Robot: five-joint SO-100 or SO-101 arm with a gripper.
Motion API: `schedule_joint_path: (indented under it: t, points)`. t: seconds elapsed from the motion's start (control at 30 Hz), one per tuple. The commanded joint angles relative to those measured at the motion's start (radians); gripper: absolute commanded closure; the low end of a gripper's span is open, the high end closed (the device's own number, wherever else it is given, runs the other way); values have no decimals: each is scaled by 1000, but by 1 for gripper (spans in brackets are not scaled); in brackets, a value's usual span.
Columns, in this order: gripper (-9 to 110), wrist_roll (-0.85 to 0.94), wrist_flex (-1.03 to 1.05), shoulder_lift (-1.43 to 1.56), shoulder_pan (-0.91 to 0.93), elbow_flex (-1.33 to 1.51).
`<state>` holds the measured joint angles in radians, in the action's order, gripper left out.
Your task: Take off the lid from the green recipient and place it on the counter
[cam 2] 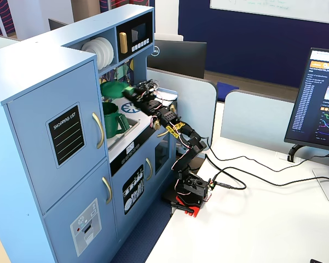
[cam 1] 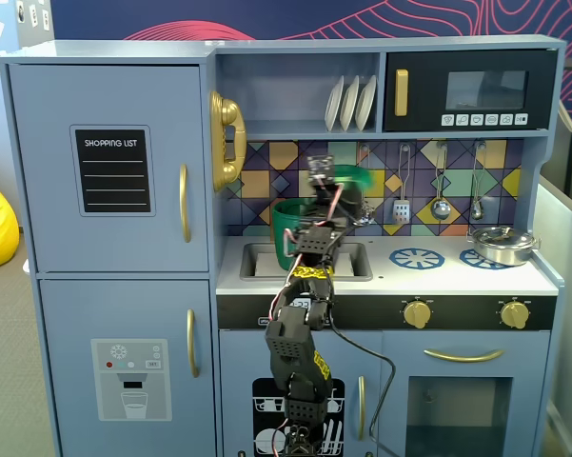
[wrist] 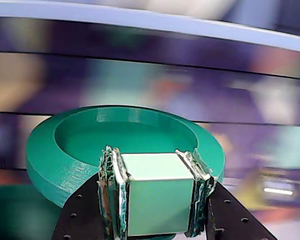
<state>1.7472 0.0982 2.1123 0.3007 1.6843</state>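
My gripper (wrist: 154, 167) is shut on the pale green squarish knob (wrist: 157, 200) of the round green lid (wrist: 85, 145). The lid hangs in the air, roughly level in front of the tiled back wall. In the front view the lid (cam 1: 350, 177) (cam 2: 113, 89) is above and to the right of the tall dark green pot (cam 1: 291, 234) (cam 2: 111, 119), clear of its rim. The pot stands open at the sink end of the white counter (cam 1: 438, 276). The gripper (cam 1: 324, 173) (cam 2: 130, 89) reaches in from the front.
A silver metal pan (cam 1: 502, 245) sits on the right burner ring. A sink recess (cam 1: 262, 259) lies under the pot, partly hidden by the arm. Utensils (cam 1: 441, 205) hang on the back wall. A shelf with plates (cam 1: 350, 103) is overhead.
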Motion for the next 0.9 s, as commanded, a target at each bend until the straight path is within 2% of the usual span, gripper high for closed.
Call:
schedule_joint_path:
  t: [0.0, 0.1, 0.17, 0.43, 0.63, 0.87]
  points:
    - [101, -46, 8, 38, 164, -54]
    - [101, -48, -48, 48, 229, 57]
    - [101, -46, -181, 41, 256, 172]
    - [101, -49, -440, -55, 267, 411]
    - [101, -48, -557, -121, 279, 508]
    - [101, -37, -588, -156, 295, 549]
